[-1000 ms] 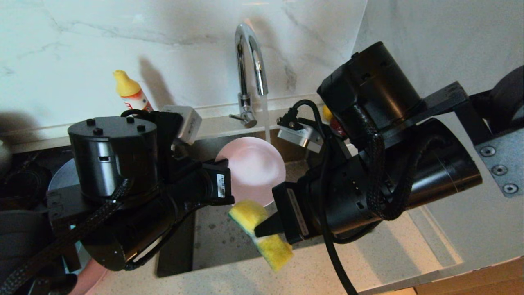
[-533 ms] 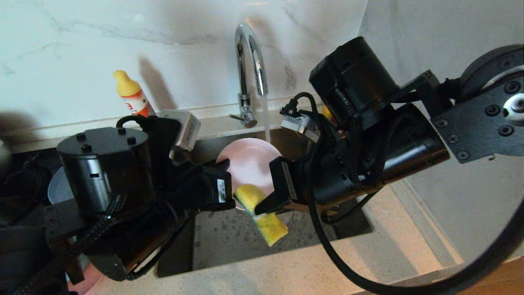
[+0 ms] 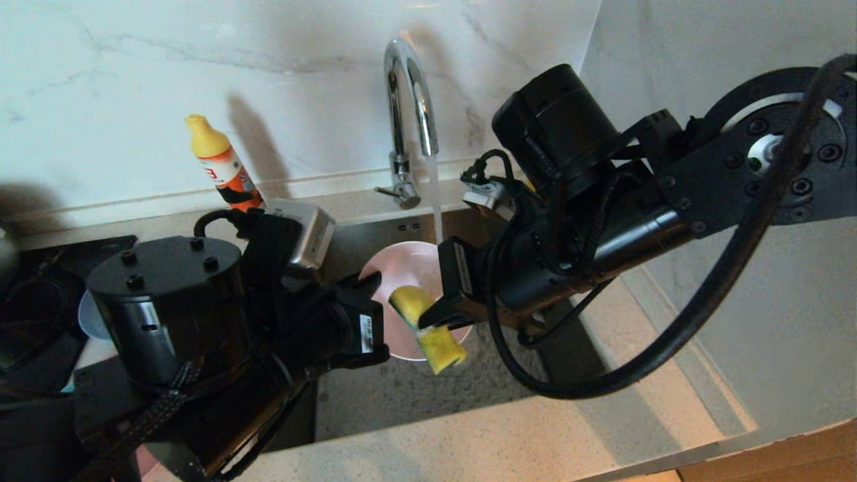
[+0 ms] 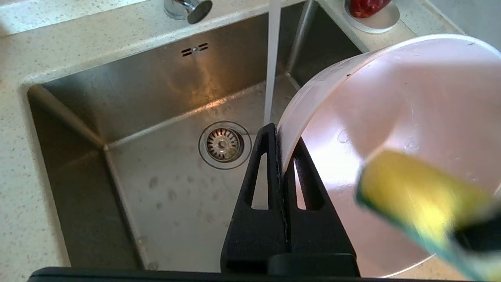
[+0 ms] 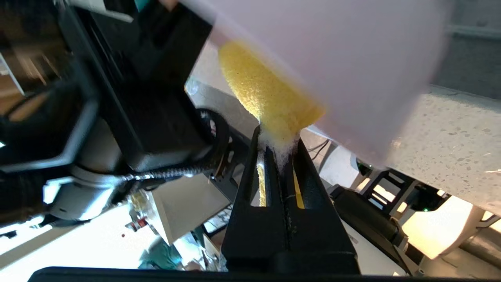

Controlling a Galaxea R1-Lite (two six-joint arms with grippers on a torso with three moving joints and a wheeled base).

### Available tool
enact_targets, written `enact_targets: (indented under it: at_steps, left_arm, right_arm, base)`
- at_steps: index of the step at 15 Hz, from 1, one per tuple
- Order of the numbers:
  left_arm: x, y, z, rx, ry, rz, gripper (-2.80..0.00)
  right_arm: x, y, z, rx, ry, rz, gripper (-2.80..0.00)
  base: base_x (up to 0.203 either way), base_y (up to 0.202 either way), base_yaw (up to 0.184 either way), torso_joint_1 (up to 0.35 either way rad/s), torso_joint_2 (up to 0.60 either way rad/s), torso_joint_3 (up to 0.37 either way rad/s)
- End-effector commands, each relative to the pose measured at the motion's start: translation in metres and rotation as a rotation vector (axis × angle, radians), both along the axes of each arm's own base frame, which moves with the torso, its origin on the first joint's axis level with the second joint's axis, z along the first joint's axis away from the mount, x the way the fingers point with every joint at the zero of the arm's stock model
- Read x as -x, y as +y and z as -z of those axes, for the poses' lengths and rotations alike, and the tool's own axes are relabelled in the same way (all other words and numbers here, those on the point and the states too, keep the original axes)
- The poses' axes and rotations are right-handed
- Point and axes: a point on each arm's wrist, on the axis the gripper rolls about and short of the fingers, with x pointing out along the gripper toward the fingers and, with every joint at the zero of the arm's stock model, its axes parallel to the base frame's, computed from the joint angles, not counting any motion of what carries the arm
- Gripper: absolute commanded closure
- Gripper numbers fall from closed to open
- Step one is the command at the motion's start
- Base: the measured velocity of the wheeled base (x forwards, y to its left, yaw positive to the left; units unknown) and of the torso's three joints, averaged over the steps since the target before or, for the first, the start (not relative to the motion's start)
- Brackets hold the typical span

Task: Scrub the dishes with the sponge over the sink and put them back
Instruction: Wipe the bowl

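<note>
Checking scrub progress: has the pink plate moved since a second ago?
Yes. The pink plate has shifted slightly, staying at about the same height over the sink.

One pink plate over one sink; one yellow sponge; two hands, the left hand and the right hand; one tap with one stream of water; one drain strainer; one yellow-capped bottle; one small white saucer bearing one red fruit.
</note>
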Motion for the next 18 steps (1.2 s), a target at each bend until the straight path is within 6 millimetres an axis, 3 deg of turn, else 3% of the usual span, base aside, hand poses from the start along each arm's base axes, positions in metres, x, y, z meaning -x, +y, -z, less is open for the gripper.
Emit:
enact_targets:
  at_steps: [1,9,18]
  left_arm:
    - [0.002,0.002,0.003,-0.006,0.000,-0.002,0.00]
    - [0.003,0.002,0.017,-0.026,-0.004,0.001,0.00]
    - [0.002,0.003,-0.007,0.043,-0.076,-0.007,0.00]
  right_arm:
    - [-0.005,-0.004,0.000,-0.001,0.008,0.019,0.00]
    - [0.005,-0.017,-0.020,-0.044,-0.035,0.027,0.00]
    - [0.006,-0.024,-0.015,0.001,0.016,0.044,0.00]
  base:
    - [0.000,0.000,0.000,0.000,0.00,0.000]
    - [0.000,0.000,0.000,0.000,0.00,0.000]
    - [0.000,0.000,0.000,0.000,0.00,0.000]
